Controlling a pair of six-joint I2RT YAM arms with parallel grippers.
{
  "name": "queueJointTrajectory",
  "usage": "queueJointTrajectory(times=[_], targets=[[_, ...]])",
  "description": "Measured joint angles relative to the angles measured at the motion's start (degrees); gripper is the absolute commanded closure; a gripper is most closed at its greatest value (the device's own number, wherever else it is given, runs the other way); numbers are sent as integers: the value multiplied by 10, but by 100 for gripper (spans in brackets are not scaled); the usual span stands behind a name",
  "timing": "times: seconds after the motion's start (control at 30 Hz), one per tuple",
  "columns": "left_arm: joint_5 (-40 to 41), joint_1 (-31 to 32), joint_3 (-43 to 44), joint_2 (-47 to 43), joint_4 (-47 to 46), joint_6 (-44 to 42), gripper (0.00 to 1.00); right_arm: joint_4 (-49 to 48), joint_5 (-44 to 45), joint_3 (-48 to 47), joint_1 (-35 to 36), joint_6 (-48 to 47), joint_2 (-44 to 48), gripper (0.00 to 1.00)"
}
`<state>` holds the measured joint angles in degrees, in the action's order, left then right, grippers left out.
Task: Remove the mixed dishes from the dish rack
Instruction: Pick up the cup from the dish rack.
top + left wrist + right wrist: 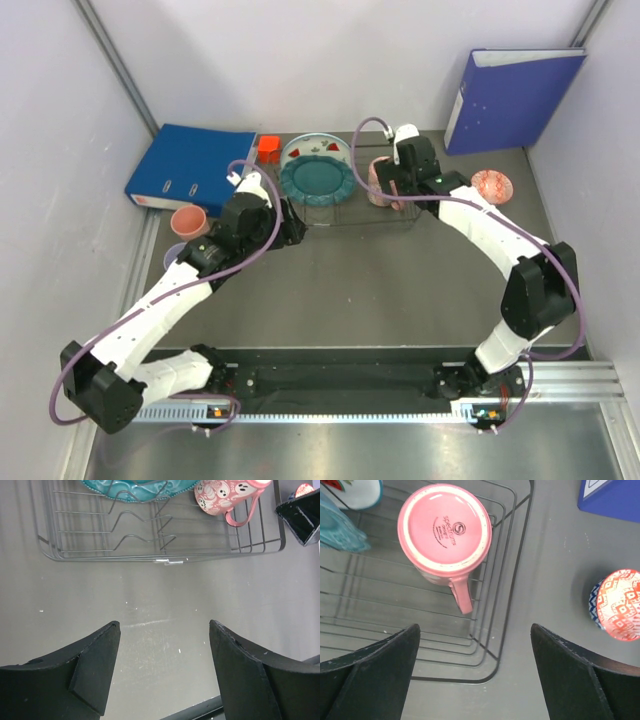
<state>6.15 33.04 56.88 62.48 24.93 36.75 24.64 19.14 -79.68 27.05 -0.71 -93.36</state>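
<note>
Only the right wrist view shows the printed base of the pink cup (445,530), which stands upside down in a corner of the dish rack (420,605). The left wrist view shows ghost faces on the cup's side. The left hand (165,670) and the right hand (475,675) are both released and empty.

Rack (350,216) w/ teal plate (317,180), pink cup (375,178)

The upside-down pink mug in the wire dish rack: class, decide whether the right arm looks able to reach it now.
Probably yes: the right gripper hangs open right above the upside-down pink mug, nothing lies between them, and the mug's handle faces it inside the dark wire dish rack.
</note>
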Motion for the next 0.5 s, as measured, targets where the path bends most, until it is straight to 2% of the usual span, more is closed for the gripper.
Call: queueJointTrajectory(times=[0.3,0.43,0.5], targets=[[-15,0,-25,0,-45,-8,23,-32,-71,14,-18,-42,0,24],[-21,0,-38,0,-53,-9,23,-41,-92,29,-18,-48,-6,41],[-23,0,-40,0,-54,-9,23,-50,-98,29,-18,-49,-20,41]])
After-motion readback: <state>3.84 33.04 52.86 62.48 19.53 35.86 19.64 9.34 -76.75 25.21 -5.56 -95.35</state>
